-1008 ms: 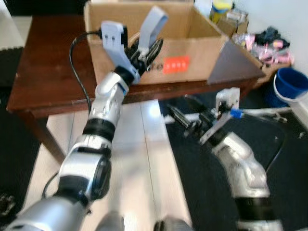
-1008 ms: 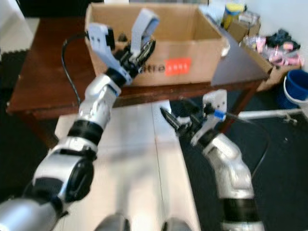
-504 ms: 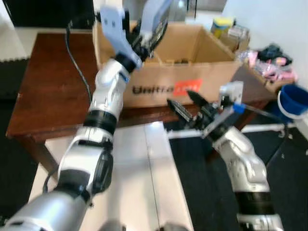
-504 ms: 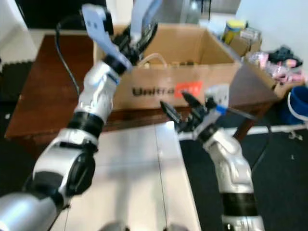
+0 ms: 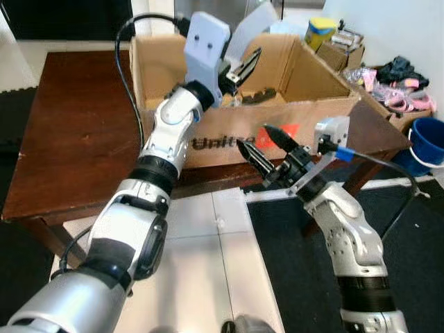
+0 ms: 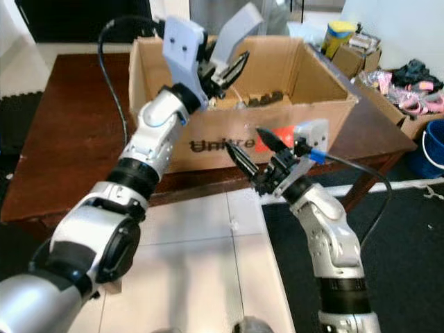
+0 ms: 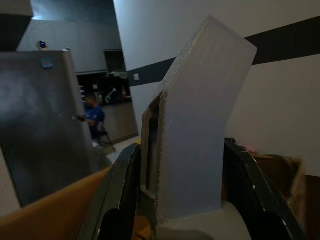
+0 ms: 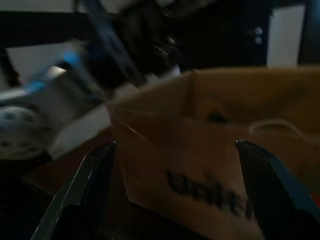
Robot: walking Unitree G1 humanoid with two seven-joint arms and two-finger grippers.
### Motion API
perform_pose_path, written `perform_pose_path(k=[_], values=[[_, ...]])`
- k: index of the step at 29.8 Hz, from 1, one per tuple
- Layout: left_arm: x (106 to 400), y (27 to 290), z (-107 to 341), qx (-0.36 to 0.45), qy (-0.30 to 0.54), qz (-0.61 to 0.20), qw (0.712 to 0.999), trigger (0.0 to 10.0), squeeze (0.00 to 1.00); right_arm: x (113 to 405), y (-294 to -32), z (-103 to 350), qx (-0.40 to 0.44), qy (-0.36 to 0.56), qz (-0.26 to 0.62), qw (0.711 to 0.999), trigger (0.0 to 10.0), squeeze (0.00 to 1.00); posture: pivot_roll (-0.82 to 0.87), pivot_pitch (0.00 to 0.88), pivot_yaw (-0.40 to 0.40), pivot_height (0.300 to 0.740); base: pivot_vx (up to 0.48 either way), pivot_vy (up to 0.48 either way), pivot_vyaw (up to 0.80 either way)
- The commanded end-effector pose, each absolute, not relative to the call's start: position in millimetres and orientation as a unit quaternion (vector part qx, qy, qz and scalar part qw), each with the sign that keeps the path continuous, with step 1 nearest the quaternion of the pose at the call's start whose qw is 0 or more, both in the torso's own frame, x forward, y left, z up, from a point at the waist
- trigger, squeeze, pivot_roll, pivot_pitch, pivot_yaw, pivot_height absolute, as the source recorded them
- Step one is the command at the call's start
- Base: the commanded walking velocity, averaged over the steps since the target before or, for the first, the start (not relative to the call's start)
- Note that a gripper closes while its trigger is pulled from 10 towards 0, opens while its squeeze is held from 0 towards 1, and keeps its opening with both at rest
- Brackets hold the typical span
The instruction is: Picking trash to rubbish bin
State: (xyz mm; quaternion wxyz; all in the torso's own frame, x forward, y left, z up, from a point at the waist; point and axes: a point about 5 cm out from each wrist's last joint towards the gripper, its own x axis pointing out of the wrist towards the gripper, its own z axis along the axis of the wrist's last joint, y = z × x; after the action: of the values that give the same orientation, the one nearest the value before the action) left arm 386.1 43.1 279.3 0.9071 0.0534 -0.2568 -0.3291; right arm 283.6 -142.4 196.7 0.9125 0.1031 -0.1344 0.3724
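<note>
Held above the far box (image 5: 305,76): a pale card strip (image 6: 239,28), pinched low by the left gripper (image 6: 225,66). Looked light, bendy, easily slipped. Right gripper (image 5: 267,146) spread wide, empty, near the box front.

A dark brown wooden table (image 5: 76,132) carries an open cardboard box (image 5: 305,114) toward its 3 o'clock side (printed lettering, orange label), apparently holding dark scraps.
</note>
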Motion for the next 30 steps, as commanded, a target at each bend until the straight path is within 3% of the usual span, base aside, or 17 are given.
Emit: perform_pose_path(k=[1, 7, 8, 9, 16, 22, 23, 24, 25, 26, 27, 28, 30], values=[[388, 42, 272, 0.064, -0.242, -0.322, 0.913, 10.0, 0.00, 281, -143, 196, 0.103, -0.127, 0.378, 0.911, 10.0, 0.00, 0.01, 0.010, -0.031, 0.740, 0.000, 0.000, 0.00], [397, 50, 259, 0.101, -0.201, -0.275, 0.935, 10.0, 0.00, 274, -142, 205, 0.102, -0.141, 0.394, 0.902, 10.0, 0.00, 0.00, 0.013, -0.029, 0.740, 0.000, 0.000, 0.00], [397, 51, 259, 0.113, -0.201, -0.268, 0.935, 10.0, 0.31, 274, -142, 206, 0.101, -0.142, 0.395, 0.902, 10.0, 0.00, 0.00, 0.009, -0.026, 0.740, 0.000, 0.000, 0.00], [399, 54, 258, 0.132, -0.198, -0.248, 0.939, 10.0, 1.00, 273, -142, 207, 0.100, -0.144, 0.395, 0.902, 10.0, 0.00, 0.00, 0.009, -0.026, 0.740, 0.000, 0.000, 0.00], [410, 75, 259, 0.166, -0.175, -0.146, 0.959, 10.0, 1.00, 270, -141, 210, 0.098, -0.149, 0.398, 0.900, 10.0, 0.00, -0.01, 0.000, -0.018, 0.740, 0.000, 0.000, 0.00], [409, 77, 266, 0.153, -0.193, -0.147, 0.958, 10.0, 1.00, 270, -142, 211, 0.100, -0.151, 0.396, 0.900, 10.0, 0.00, -0.01, 0.000, -0.018, 0.740, 0.000, 0.000, 0.00], [409, 76, 267, 0.141, -0.198, -0.157, 0.957, 10.0, 1.00, 270, -142, 211, 0.100, -0.151, 0.395, 0.901, 10.0, 0.00, -0.01, 0.000, -0.018, 0.740, 0.000, 0.000, 0.00], [406, 71, 273, 0.043, -0.204, -0.206, 0.956, 10.0, 1.00, 270, -142, 212, 0.100, -0.150, 0.395, 0.901, 10.0, 0.00, 0.00, 0.005, -0.019, 0.740, 0.000, 0.000, 0.00], [406, 71, 273, 0.043, -0.204, -0.206, 0.956, 10.0, 1.00, 270, -142, 212, 0.100, -0.150, 0.395, 0.901, 10.0, 0.00, 0.00, 0.005, -0.019, 0.740, 0.000, 0.000, 0.00], [405, 72, 278, -0.017, -0.211, -0.231, 0.950, 10.0, 1.00, 270, -142, 211, 0.101, -0.149, 0.395, 0.901, 10.0, 0.00, 0.00, 0.005, -0.019, 0.740, 0.000, 0.000, 0.00], [404, 72, 282, -0.070, -0.213, -0.264, 0.938, 10.0, 0.45, 270, -141, 211, 0.102, -0.149, 0.395, 0.901, 10.0, 0.00, 0.00, 0.005, -0.019, 0.740, 0.000, 0.000, 0.00], [403, 75, 285, -0.099, -0.223, -0.289, 0.926, 10.0, 0.00, 269, -141, 211, 0.102, -0.148, 0.396, 0.900, 10.0, 0.00, 0.00, 0.012, -0.021, 0.740, 0.000, 0.000, 0.00], [400, 82, 288, -0.126, -0.230, -0.323, 0.909, 10.0, 0.00, 269, -139, 211, 0.104, -0.148, 0.397, 0.900, 10.0, 0.00, 0.01, 0.019, -0.023, 0.740, 0.000, 0.000, 0.00]])
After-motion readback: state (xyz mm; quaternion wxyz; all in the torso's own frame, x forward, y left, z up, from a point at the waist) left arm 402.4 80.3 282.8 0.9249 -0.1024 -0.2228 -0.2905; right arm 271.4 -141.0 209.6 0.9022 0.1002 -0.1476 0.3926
